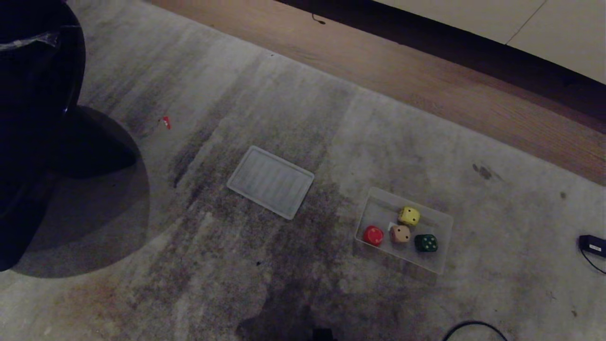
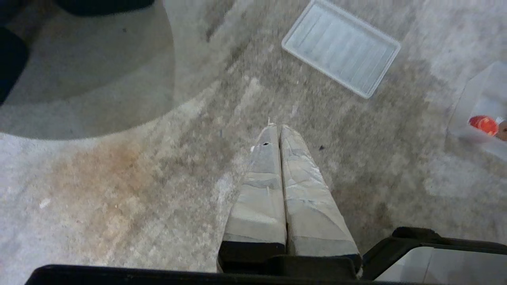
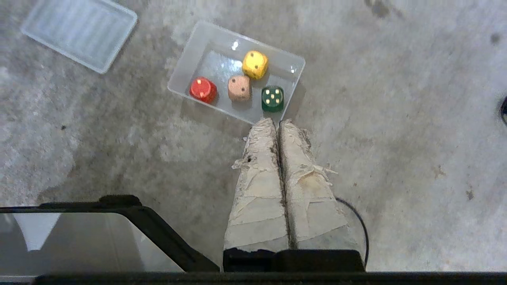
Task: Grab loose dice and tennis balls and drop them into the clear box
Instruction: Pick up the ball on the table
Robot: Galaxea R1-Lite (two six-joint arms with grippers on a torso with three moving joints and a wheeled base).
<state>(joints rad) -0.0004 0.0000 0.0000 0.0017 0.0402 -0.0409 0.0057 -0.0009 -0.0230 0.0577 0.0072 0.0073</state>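
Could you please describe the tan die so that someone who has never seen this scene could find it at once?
On the grey carpet, to the right of the flat ribbed panel, sits a clear box holding four dice. The tan die is the middle one of the nearer row, between the red die and the green die, with the yellow die just behind it. It is the only pale, peach-coloured one.

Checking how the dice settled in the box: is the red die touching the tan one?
Apart. The right wrist view shows bare box floor between the red die and the tan die.
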